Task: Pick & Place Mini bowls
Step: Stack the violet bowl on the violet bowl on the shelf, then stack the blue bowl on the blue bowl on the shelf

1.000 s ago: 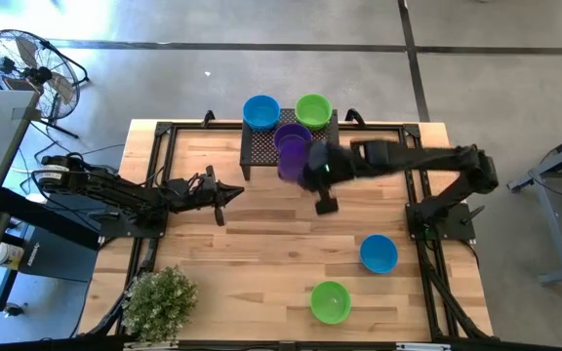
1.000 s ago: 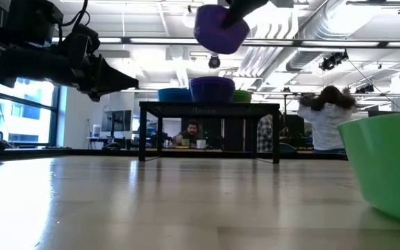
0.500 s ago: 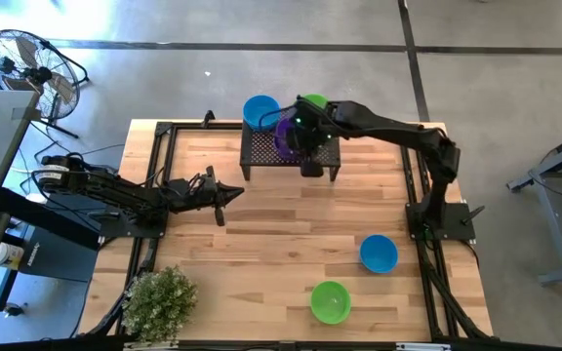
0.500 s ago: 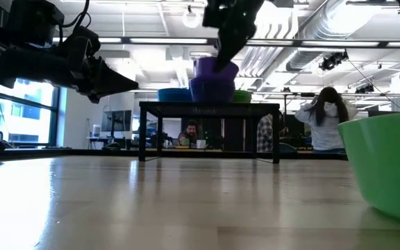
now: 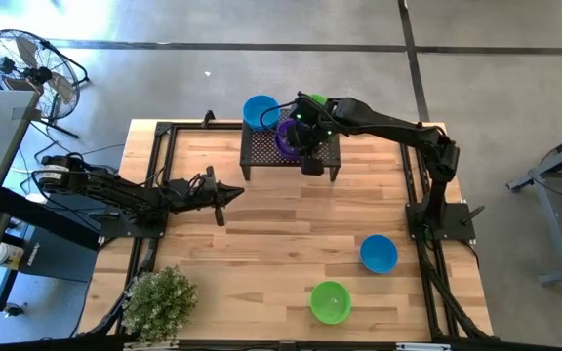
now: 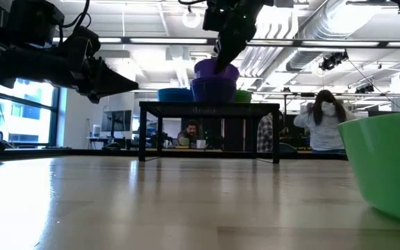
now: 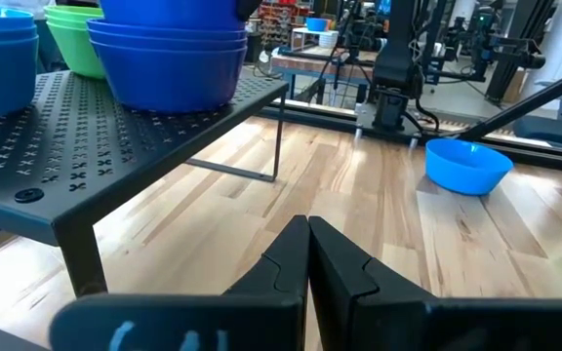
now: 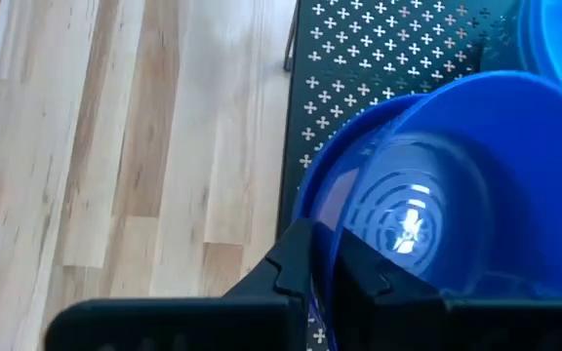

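Observation:
A black perforated rack (image 5: 261, 153) stands at the table's far edge with stacks of blue (image 5: 260, 110), green (image 5: 314, 103) and purple mini bowls. My right gripper (image 5: 298, 137) is over the rack, shut on the top purple bowl (image 6: 216, 69), which sits slightly tilted in the purple bowl below it (image 6: 212, 89). A loose blue bowl (image 5: 379, 253) and a loose green bowl (image 5: 331, 301) rest on their bases on the near right of the table. My left gripper (image 5: 237, 192) hovers shut over the table's left middle, holding nothing. My right gripper pinches the top purple bowl by its rim (image 8: 312, 200) on the side toward the table's near edge, one finger (image 8: 296, 255) outside the wall and the other (image 8: 359, 273) inside. The fingers come slanting down from above. The bowl rests nested, slightly tilted, in the purple bowl under it.
A potted plant (image 5: 160, 301) stands at the near left corner. Black frame rails (image 5: 420, 195) run along the table's left and right sides. Bare wood lies between the rack and the loose bowls. People show in the room beyond the table (image 6: 323, 121).
My right gripper carried the purple bowl from the air in front of the rack toward the far edge and down. The bowl went from lifted clear to sitting in the purple bowl on the rack. In the last half second it settled a little lower.

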Controlling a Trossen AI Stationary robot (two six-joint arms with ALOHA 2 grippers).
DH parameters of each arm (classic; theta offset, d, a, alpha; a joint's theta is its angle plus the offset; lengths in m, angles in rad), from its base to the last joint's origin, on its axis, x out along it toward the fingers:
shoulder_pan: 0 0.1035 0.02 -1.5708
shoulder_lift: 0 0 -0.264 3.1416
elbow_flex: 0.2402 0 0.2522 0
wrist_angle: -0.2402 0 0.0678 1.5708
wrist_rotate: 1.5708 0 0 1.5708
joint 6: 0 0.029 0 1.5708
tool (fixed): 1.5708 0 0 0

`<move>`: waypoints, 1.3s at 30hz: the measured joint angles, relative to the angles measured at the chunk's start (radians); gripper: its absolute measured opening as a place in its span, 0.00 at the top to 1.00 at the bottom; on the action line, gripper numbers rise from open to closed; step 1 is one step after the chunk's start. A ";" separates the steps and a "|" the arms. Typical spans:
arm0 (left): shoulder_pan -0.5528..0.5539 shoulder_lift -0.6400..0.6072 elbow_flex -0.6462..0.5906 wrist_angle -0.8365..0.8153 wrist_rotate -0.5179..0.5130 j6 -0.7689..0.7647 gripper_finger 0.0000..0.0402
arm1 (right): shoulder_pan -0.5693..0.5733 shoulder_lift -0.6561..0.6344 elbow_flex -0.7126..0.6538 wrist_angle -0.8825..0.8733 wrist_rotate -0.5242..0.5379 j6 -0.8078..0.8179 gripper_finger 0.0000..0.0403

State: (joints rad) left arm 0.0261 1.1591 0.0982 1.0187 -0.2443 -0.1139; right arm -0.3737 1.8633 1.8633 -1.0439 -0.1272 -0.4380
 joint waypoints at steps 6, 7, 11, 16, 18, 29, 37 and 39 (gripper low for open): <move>0.000 0.000 0.000 0.000 0.000 0.000 1.00 | 0.000 0.002 0.000 0.001 0.000 0.000 0.89; 0.000 0.000 0.000 0.000 0.000 0.000 1.00 | 0.000 0.003 0.000 0.002 0.000 0.000 0.88; 0.000 0.000 0.000 0.000 0.000 0.000 1.00 | 0.000 0.003 0.000 0.025 0.000 0.000 0.81; 0.000 0.000 0.000 -0.001 0.000 0.000 1.00 | 0.006 -0.009 0.000 0.014 0.029 0.017 0.76; 0.000 0.000 0.000 -0.004 0.000 0.000 1.00 | 0.013 -0.030 0.000 -0.003 0.031 0.011 0.76; 0.000 0.000 0.000 -0.005 0.021 0.000 1.00 | 0.019 -0.288 -0.342 0.276 -0.058 -0.027 0.98; -0.001 0.000 0.000 -0.031 0.073 0.000 1.00 | 0.079 -0.562 -0.786 0.609 -0.033 0.199 0.99; -0.001 0.000 0.000 -0.033 0.074 0.000 1.00 | 0.113 -0.622 -0.837 0.558 0.034 0.276 0.99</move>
State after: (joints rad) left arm 0.0254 1.1591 0.0982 0.9856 -0.1707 -0.1135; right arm -0.2606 1.2411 1.0263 -0.4856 -0.0935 -0.1619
